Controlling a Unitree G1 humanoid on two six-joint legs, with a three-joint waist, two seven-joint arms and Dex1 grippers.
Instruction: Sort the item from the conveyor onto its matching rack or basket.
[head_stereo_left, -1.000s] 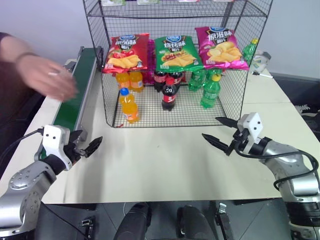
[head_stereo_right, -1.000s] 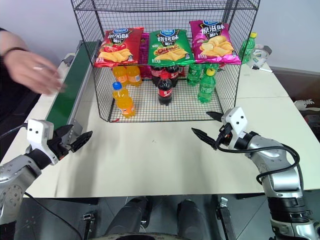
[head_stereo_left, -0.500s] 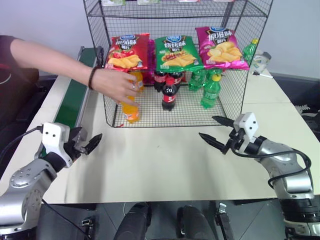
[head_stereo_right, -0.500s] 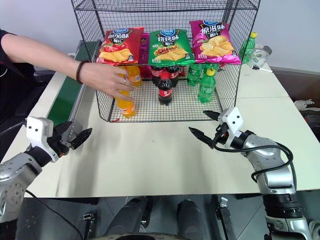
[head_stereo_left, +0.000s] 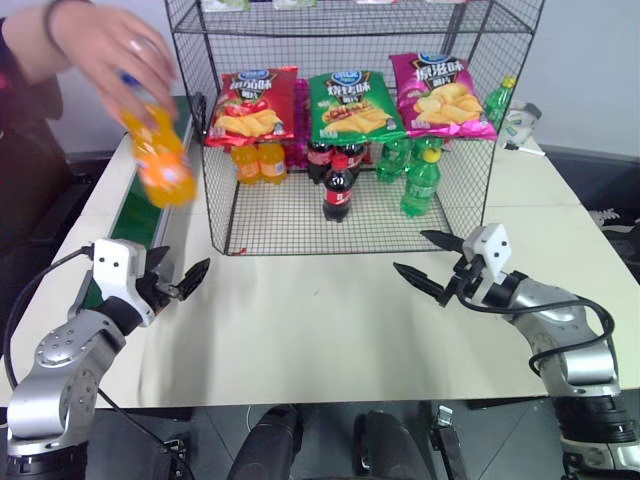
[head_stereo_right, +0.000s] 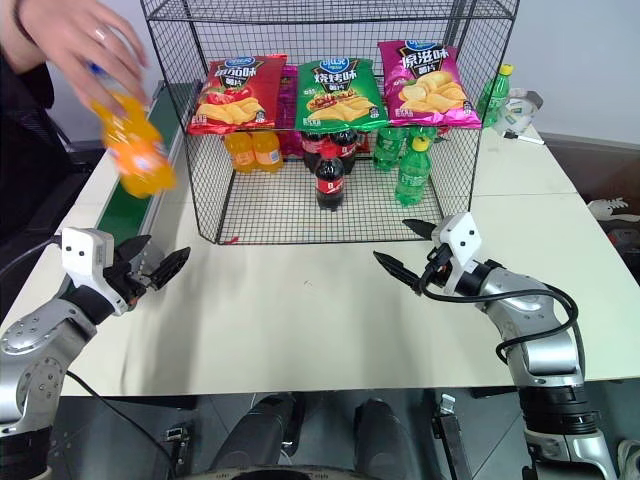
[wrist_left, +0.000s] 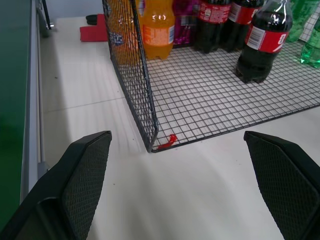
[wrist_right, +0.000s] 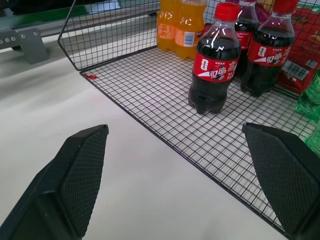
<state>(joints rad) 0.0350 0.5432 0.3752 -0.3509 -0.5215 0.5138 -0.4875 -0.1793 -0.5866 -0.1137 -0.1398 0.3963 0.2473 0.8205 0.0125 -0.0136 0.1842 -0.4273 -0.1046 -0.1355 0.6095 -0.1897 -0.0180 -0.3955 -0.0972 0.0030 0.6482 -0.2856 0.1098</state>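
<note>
A person's hand (head_stereo_left: 105, 35) holds the item, an orange soda bottle (head_stereo_left: 160, 162) with a blue cap, tilted in the air above the conveyor (head_stereo_left: 138, 228), the green belt along the table's left side. The black wire rack (head_stereo_left: 340, 251) stands at the back middle of the table. My left gripper (head_stereo_left: 180, 270) hovers open and empty near the belt's near end, level and pointing at the rack's front left corner (wrist_left: 151, 146). My right gripper (head_stereo_left: 411, 252) is also open and empty, just in front of the rack's right front, facing the cola bottle (wrist_right: 216, 60).
The rack's lower shelf holds orange bottles (head_stereo_left: 258, 160), cola bottles (head_stereo_left: 338, 190) and green bottles (head_stereo_left: 420, 180). Several chip bags (head_stereo_left: 355, 105) lie on the shelf above. A green bottle (head_stereo_left: 500, 100) and a white object stand at the table's back right. Bare white table lies between my grippers.
The person's hand has taken the orange bottle out of the rack's front left corner and lifted it up and left over the conveyor. Both grippers have shifted slightly.
</note>
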